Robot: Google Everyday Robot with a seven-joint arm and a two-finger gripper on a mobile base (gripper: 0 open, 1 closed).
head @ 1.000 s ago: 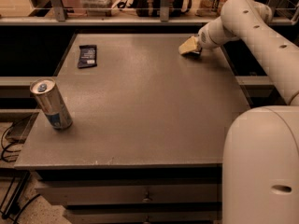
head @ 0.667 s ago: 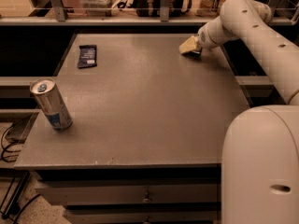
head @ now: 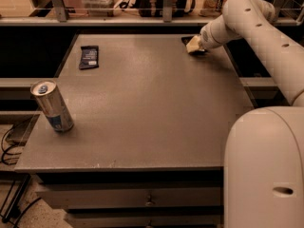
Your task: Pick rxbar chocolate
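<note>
A flat grey-brown table (head: 152,108) fills most of the frame, with a cluttered ledge and dark shelving behind it and drawer fronts (head: 147,199) below its near edge.

The rxbar chocolate (head: 185,40) lies at the upper right of the table, close to the far edge. Only a small dark corner of it shows, because the gripper (head: 194,45) sits right over it, low on the surface and touching or nearly touching the wrapper. The gripper is pressed together, but from here I cannot tell whether it already has the bar.

The bar looks thin, light and fairly stiff inside a slick foil wrapper. Lying flat, it leaves little to catch, so it is likely to slide on the tabletop rather than rise. The best hold is probably across its narrow width at the long edges near the middle, pressing down first so that it does not skate away.

The pale arm (head: 251,18) reaches in from the right of the frame, above the robot's rounded body (head: 266,170) at lower right. A navy bar wrapper (head: 89,57) with a pale label lies at the upper left, well apart from the gripper. A silver-and-blue can (head: 52,106) stands at the left edge, leaning slightly in this view.
</note>
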